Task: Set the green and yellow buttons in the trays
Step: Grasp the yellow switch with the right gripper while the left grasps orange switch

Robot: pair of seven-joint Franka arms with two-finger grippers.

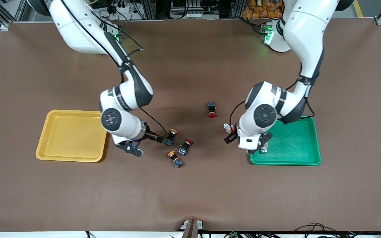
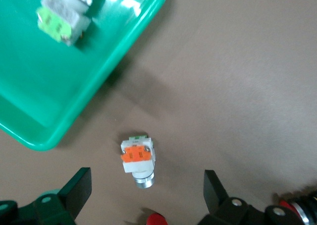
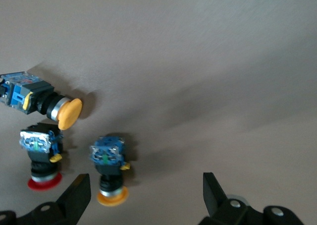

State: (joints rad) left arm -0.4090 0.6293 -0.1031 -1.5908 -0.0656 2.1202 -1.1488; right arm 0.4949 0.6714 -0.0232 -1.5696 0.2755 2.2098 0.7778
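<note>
Beside the green tray [image 1: 296, 155], our left claw [image 2: 147, 195] hangs released over the white button [image 2: 137, 158], lined up for pickup; one green button [image 2: 62, 19] sits in that tray. Right claw [image 3: 143, 200], also released, hovers over a yellow button [image 3: 110, 173] near the yellow tray [image 1: 71, 135].

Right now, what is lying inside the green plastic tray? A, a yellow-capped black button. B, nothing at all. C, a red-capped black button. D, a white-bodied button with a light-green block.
D: the left wrist view shows a white-bodied button with a light-green block lying inside the green plastic tray, while the white-bodied button with an orange block lies on the table beside it.
</note>
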